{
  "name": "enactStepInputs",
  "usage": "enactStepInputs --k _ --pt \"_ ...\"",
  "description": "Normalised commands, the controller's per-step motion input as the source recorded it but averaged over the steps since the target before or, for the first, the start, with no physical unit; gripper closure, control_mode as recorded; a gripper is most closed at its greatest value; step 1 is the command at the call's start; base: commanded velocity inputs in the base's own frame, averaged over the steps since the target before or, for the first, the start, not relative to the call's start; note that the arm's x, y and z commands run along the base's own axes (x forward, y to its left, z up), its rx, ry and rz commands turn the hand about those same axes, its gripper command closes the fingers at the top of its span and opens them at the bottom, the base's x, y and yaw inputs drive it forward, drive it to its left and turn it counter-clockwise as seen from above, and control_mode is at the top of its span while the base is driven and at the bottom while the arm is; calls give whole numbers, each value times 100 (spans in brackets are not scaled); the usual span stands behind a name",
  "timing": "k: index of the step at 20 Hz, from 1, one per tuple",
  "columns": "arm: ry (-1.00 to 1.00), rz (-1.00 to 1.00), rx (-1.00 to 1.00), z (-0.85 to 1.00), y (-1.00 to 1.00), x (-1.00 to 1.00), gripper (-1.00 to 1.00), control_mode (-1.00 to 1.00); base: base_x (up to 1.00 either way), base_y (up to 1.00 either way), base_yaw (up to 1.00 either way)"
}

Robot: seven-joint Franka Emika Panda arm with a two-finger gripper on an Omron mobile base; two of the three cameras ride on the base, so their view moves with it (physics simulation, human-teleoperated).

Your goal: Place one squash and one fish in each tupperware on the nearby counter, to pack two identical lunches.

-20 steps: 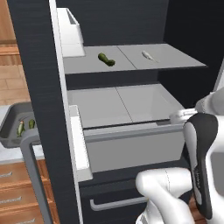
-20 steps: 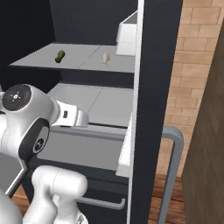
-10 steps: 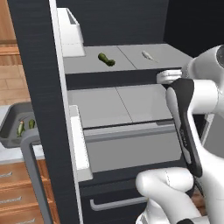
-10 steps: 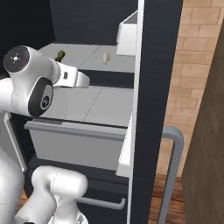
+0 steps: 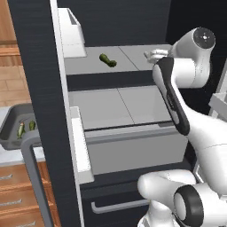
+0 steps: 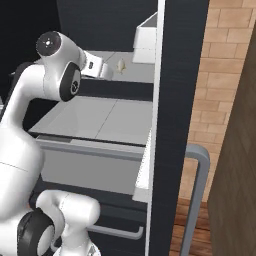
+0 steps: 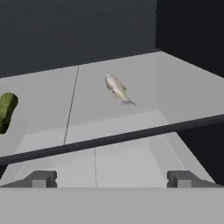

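Reaching into the fridge with fingers spread wide and empty, the gripper [image 7: 111, 178] should advance over the shelf edge toward the pale fish [image 7: 117, 88] lying beyond it, right of the squash [image 7: 6, 111], straddling its slim body.

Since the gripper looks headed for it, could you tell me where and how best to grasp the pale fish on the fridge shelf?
Probably across the mid-body of the fish, its thickest part, coming from above. It lies flat on the shelf, tapering toward the tail, with free space on both sides for the open gripper.
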Motion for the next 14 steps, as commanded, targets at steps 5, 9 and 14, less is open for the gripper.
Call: enactStepInputs --k 5,9,14 --pt "3 -5 7 10 -20 100 -100 -100 0 0 0" --pt "5 -1 0 0 -21 95 -100 -100 0 0 0" --pt "8 5 0 -4 -17 70 -100 -100 0 0 0"
